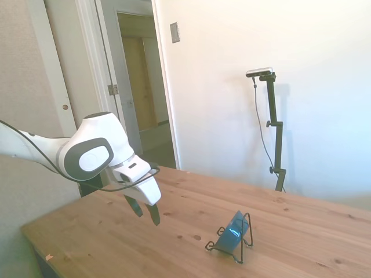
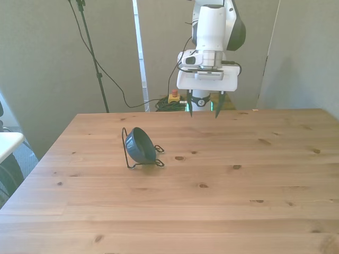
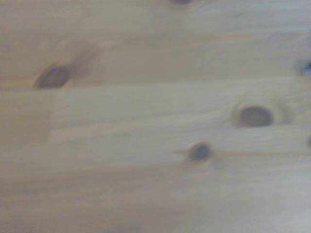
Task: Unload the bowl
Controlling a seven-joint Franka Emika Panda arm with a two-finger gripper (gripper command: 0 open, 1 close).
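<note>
**Front view: bowl waits on its rack**

The gripper [image 2: 203,113], fingers spread and empty, hangs well apart from the bowl [image 2: 139,145], which stands on edge in the wire rack [image 2: 127,153] toward the front view's left. A careless grab could drag or tip the light rack. The wrist view shows only knotted table [image 3: 146,121] boards.

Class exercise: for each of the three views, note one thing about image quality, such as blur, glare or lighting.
Side view: bright and washed out, with a glare streak on the bowl in its wire rack. Front view: even light and sharp; bowl and open gripper are clear. Wrist view: soft and out of focus, showing only the wooden table and its knots.
</note>
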